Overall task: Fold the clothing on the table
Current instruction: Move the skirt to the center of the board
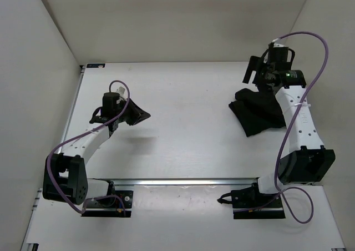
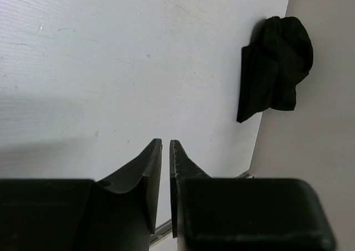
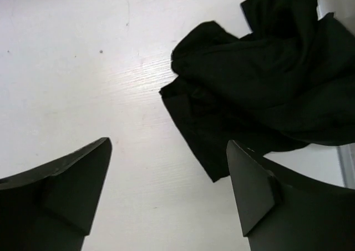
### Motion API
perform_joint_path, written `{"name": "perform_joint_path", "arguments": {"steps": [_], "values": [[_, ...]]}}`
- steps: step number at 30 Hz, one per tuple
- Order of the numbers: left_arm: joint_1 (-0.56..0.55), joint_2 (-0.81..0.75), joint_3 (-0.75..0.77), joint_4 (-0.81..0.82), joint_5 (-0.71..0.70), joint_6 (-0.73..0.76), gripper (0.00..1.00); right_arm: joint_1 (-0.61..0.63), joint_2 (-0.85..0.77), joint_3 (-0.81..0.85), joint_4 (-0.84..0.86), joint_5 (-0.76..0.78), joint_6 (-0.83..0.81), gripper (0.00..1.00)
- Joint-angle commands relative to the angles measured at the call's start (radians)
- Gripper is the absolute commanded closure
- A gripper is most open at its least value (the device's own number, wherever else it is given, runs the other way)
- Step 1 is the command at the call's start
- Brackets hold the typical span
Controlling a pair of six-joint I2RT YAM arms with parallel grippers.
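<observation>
The clothing [image 1: 258, 113] is a crumpled black heap at the right of the white table [image 1: 188, 95]. It also shows far off in the left wrist view as a black bundle [image 2: 274, 62]. My right gripper [image 1: 254, 76] hovers just beyond the heap's far end, open, with nothing between its fingers. In the right wrist view the clothing [image 3: 266, 84] lies ahead and to the right of the right gripper [image 3: 169, 142], its lower corner close to the right fingertip. My left gripper [image 1: 145, 116] is over bare table at the left, far from the garment. The left gripper [image 2: 165, 142] has its jaws almost together and holds nothing.
A silver rail [image 1: 183, 181] runs along the near edge, by the arm bases. White walls enclose the table on the left, back and right. The right wall stands close behind the clothing.
</observation>
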Motion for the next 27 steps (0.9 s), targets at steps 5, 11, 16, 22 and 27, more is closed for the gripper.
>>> {"name": "perform_joint_path", "arguments": {"steps": [5, 11, 16, 22, 27], "values": [[-0.007, 0.009, -0.004, 0.013, 0.024, 0.003, 0.70, 0.014, 0.197, -0.103, 0.072, -0.036, -0.092, 0.10], [-0.002, 0.019, -0.018, 0.021, 0.024, 0.003, 0.53, 0.071, 0.281, -0.216, 0.231, 0.060, -0.132, 0.07], [0.007, 0.022, -0.027, 0.015, 0.020, 0.005, 0.53, 0.094, 0.453, -0.100, 0.097, 0.037, -0.133, 0.61], [0.136, -0.010, -0.025, -0.021, 0.060, 0.052, 0.38, 0.229, 0.350, -0.011, 0.162, -0.166, -0.130, 1.00], [0.203, -0.067, -0.004, -0.050, 0.063, 0.077, 1.00, 0.328, 0.242, 0.257, 0.242, -0.388, -0.078, 1.00]]}}
